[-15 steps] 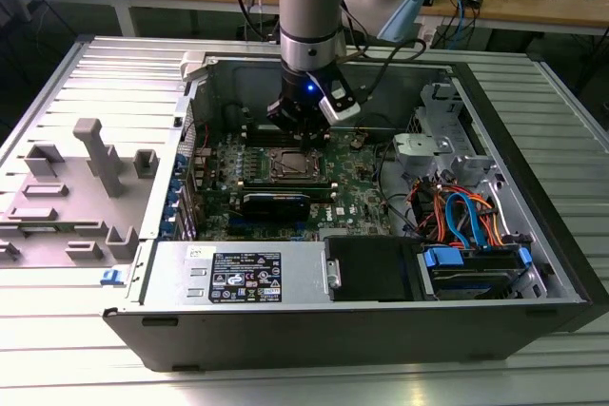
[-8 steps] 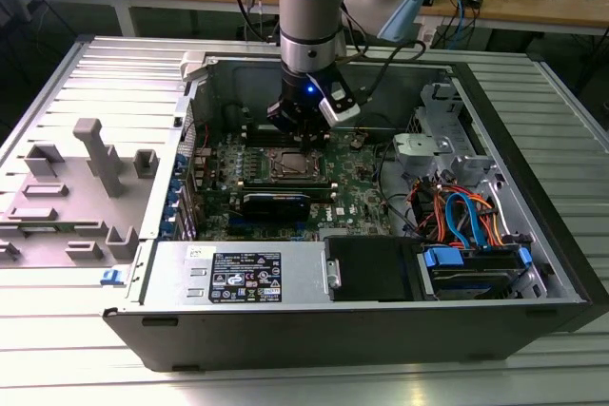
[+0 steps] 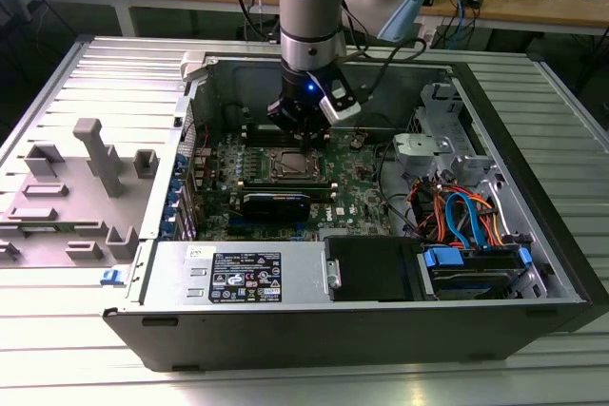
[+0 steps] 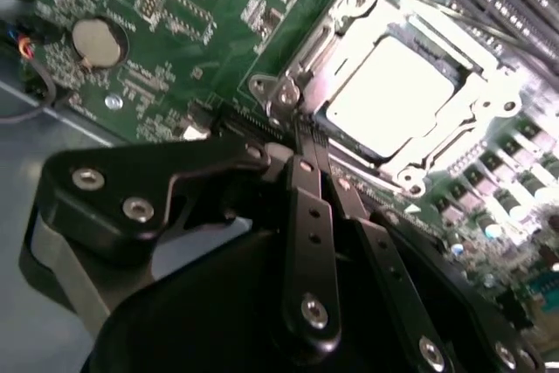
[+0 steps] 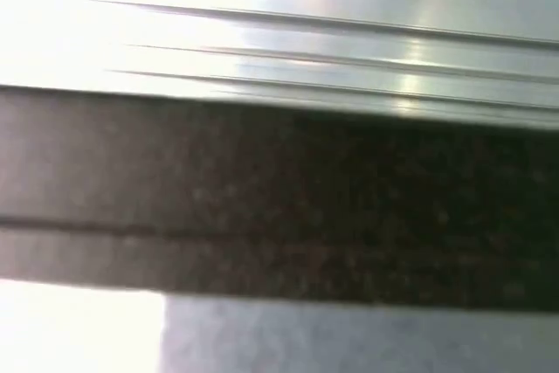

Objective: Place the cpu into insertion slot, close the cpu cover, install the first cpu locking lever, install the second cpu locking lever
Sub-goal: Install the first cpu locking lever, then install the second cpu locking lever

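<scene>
One flat, pale silvery square cpu (image 4: pixel 393 93)

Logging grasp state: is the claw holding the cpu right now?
No: in the second wrist view the cpu lies flat inside the frame of the cpu cover, just beyond the closed tips of the claw.

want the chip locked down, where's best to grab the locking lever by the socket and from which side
Take the locking lever by its hooked free end, which stands clear at the cover's corner nearest the gripper. The rest of the thin rod seems to hug the cover's edge, leaving little to pinch. Come in from outside that corner, not over the chip.
</scene>
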You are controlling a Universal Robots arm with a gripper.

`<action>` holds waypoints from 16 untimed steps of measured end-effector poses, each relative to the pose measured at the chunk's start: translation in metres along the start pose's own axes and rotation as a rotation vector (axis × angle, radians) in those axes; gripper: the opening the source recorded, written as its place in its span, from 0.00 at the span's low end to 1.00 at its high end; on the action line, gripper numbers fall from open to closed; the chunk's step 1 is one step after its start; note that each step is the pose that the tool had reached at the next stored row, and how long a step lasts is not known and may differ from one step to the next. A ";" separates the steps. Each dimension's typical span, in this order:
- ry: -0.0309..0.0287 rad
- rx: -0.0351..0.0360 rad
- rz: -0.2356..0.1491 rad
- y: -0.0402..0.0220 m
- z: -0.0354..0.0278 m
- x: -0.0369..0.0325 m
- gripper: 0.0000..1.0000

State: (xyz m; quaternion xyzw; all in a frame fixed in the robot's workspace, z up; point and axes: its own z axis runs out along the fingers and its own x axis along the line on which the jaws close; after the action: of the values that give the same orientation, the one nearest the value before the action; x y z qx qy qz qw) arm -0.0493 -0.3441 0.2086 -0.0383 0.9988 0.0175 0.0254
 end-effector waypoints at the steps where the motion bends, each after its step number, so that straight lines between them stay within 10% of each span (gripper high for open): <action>1: -0.0002 0.0029 0.000 0.0001 0.0001 0.0000 0.11; 4: 0.0028 0.0377 -0.002 0.0000 -0.0001 0.0000 0.11; 16: 0.0029 0.0388 -0.002 0.0000 -0.0001 0.0000 0.11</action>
State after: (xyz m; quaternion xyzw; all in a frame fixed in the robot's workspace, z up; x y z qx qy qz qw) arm -0.0493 -0.3441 0.2087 -0.0388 0.9989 -0.0020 0.0247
